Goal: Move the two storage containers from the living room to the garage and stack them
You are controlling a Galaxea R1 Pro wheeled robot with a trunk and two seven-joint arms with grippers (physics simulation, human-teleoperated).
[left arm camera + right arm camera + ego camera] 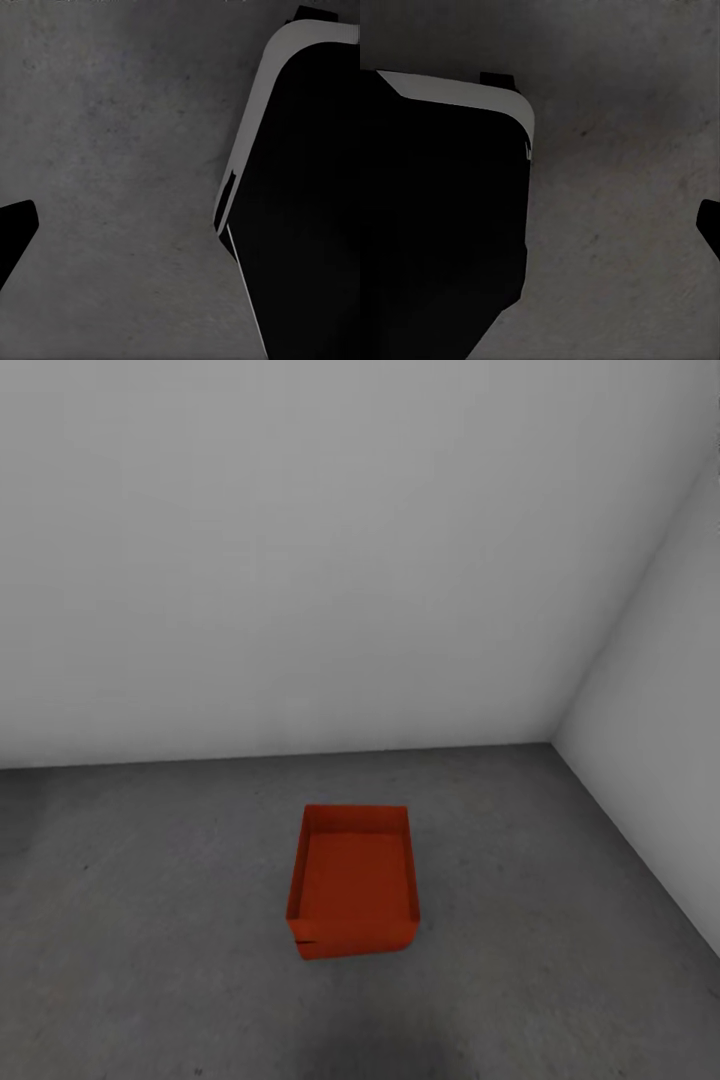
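Note:
In the head view an orange-red storage container (356, 865) sits open side up on the dark grey concrete floor (150, 920) of the garage, a short way from the back wall. Below its near rim shows a second orange-red front (352, 943), with a dark seam at the left corner, so one container seems to rest on the other. In the left wrist view my left gripper (180, 240) hangs over bare concrete, one dark fingertip (15, 236) at the picture's edge. My right gripper (540, 225) is likewise spread, with a fingertip (710, 225) at the edge. Nothing lies between either pair.
White-grey walls close the space: the back wall (300, 560) and a side wall (660, 760) meeting in a corner at the right. My own black base with its white rim (300, 187) (442, 225) shows beside each gripper. Bare concrete surrounds the containers.

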